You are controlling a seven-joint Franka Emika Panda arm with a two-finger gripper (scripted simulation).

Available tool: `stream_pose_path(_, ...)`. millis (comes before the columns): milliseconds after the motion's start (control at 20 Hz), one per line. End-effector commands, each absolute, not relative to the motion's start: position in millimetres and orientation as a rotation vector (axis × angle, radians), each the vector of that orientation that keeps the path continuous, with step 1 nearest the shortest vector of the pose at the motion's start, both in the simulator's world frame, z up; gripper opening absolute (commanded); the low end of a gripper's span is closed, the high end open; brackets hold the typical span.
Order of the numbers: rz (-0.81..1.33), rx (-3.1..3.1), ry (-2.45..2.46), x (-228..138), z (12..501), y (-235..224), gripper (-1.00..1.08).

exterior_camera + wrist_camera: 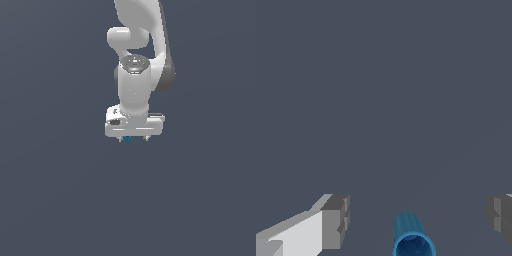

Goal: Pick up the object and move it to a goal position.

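The object (127,139) is a tiny bright blue cylinder that shows just under the white hand in the exterior view. In the wrist view the blue object (413,239) looks like a short hollow tube lying between the two fingers. My gripper (133,139) is open. Its grey pads (336,221) stand wide apart on either side of the object without touching it, and the gripper (417,216) holds nothing. The object sits nearer one finger than the other. I cannot tell whether it rests on the surface.
A plain dark grey-blue surface (60,200) fills both views. The white arm (135,60) rises above the hand. No goal marker shows.
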State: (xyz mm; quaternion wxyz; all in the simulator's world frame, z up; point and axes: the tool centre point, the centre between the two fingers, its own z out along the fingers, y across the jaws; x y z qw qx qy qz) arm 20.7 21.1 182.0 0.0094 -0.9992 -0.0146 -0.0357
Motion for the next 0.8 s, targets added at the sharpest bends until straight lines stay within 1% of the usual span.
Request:
stream_pose_path(0,-0.112,-3.120,-0.046,20.7,182.0,21.1,1.00)
stream_pose_path(450,-0.146,-3.100,0.026,27.0,190.4,3.2,1.00)
stream_pose_path(750,-0.146,-3.100,0.027,27.0,190.5,2.5,1.00)
